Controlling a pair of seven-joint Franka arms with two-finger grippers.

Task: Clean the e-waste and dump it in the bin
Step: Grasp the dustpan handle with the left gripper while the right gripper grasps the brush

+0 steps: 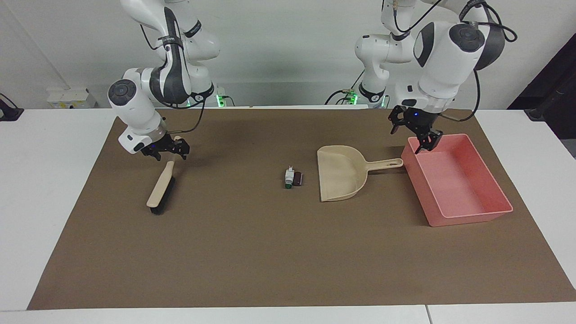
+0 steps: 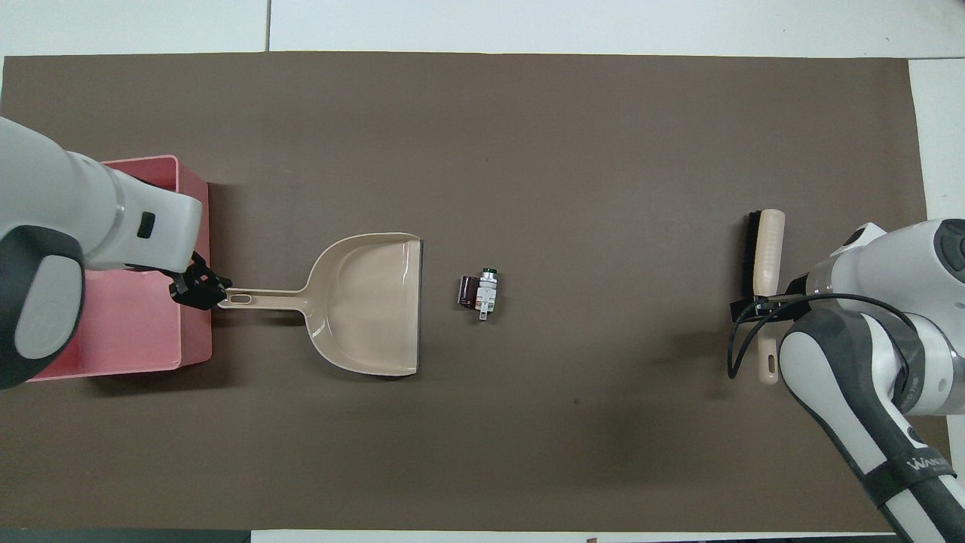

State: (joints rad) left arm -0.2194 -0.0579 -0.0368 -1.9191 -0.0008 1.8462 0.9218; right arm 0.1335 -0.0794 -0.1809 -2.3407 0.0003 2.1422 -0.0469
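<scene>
**A:** Where is the e-waste?

**B:** The two tiny electronic parts lie touching side by side near the middle of the brown mat. The white part with a green end is toward the right arm's end of the table, and the dark brown-black block is on the side toward the beige plastic dustpan. They sit just off the dustpan's wide mouth without touching it.

**A:** And the bin?

**B:** The shallow rectangular pink plastic tray stands at the left arm's end of the table. The tip of the dustpan's handle points at its wall and lies just beside it.

**A:** What is the left gripper doing?

**B:** The left gripper hangs over the middle of the tray's wall facing the dustpan, close to the end of the dustpan's handle. In the overhead view the left gripper covers that handle tip. Its jaws stand parted, with nothing between them.

**A:** The right one?

**B:** The right gripper is low over the handle of the beige hand brush with black bristles, which lies on the mat toward the right arm's end, handle toward the robots. Its jaws are spread to either side of the handle, and I cannot tell whether they touch it. The brush lies flat.
</scene>
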